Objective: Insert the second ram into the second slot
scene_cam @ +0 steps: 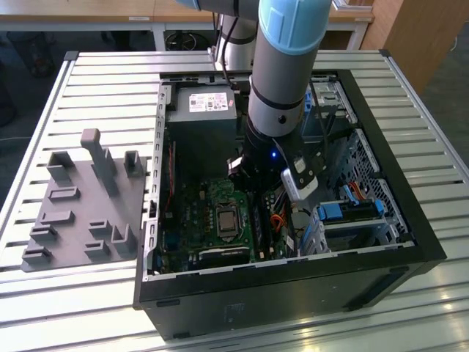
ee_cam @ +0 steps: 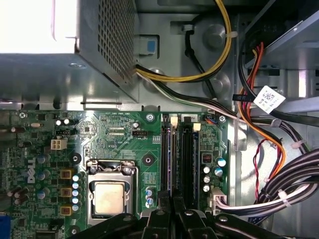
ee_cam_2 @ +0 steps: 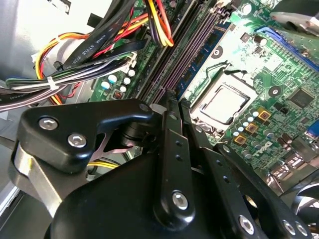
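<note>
In the exterior view my gripper (scene_cam: pixel 258 192) reaches down into the open computer case, right over the memory slots beside the processor socket (scene_cam: pixel 223 220). In the first wrist view the second ram (ee_cam: pixel 171 159) appears edge-on as a thin dark line. It stands along the slot nearest the socket and runs straight into my fingertips. The gripper (ee_cam: pixel 173 201) is shut on it, its two black fingers (ee_cam_2: pixel 172 134) pressed close together. A bare black slot (ee_cam: pixel 187 159) lies right beside it. How deep the stick sits is hidden.
A thick bundle of black, red and yellow cables (ee_cam: pixel 279 174) crowds the slots on the side away from the socket. The grey power supply (scene_cam: pixel 199 106) fills the case's far end. Blue drive-bay clips (scene_cam: pixel 352 213) sit at the exterior view's right. A grey fixture (scene_cam: pixel 80 205) lies outside the case.
</note>
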Available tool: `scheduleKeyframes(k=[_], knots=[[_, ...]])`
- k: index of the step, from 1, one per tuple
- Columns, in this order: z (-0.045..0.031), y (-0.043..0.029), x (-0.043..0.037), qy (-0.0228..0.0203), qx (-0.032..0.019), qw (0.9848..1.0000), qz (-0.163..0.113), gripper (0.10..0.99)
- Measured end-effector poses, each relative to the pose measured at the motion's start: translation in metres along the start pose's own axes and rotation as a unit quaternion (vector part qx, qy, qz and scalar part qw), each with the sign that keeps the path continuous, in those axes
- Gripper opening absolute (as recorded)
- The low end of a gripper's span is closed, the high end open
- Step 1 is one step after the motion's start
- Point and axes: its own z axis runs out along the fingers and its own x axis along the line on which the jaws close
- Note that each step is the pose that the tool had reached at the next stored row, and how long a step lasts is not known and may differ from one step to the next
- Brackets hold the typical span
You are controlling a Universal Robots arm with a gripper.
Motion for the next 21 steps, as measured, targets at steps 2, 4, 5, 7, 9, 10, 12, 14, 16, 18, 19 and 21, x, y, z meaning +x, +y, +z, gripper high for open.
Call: scheduleKeyframes(k=[2, 4, 5, 7, 9, 10, 12, 14, 16, 18, 19, 21], knots=[[0.0000, 0.0000, -0.0006, 0.0000, 0.0000, 1.0000, 0.000, 0.137], [0.0001, -0.0001, -0.0010, 0.0000, 0.0002, 1.0000, 0.000, 0.137], [0.0006, 0.0000, -0.0010, 0.0000, 0.0000, 1.0000, 0.000, 0.137], [0.0017, 0.0000, -0.0012, 0.0000, 0.0000, 1.0000, 0.000, 0.137], [0.0034, -0.0001, -0.0016, 0.0001, 0.0001, 1.0000, 0.000, 0.137], [0.0041, -0.0002, -0.0016, 0.0000, 0.0001, 1.0000, 0.000, 0.137], [0.0044, -0.0002, -0.0019, 0.0001, 0.0003, 1.0000, 0.000, 0.137], [0.0048, -0.0002, -0.0025, 0.0001, 0.0001, 1.0000, 0.000, 0.137], [0.0051, -0.0002, -0.0028, 0.0000, 0.0001, 1.0000, 0.000, 0.137], [0.0056, -0.0003, -0.0029, 0.0001, 0.0001, 1.0000, 0.000, 0.137], [0.0058, -0.0004, -0.0030, 0.0001, 0.0003, 1.0000, 0.000, 0.137], [0.0062, -0.0008, -0.0030, 0.0003, 0.0006, 1.0000, 0.000, 0.137]])
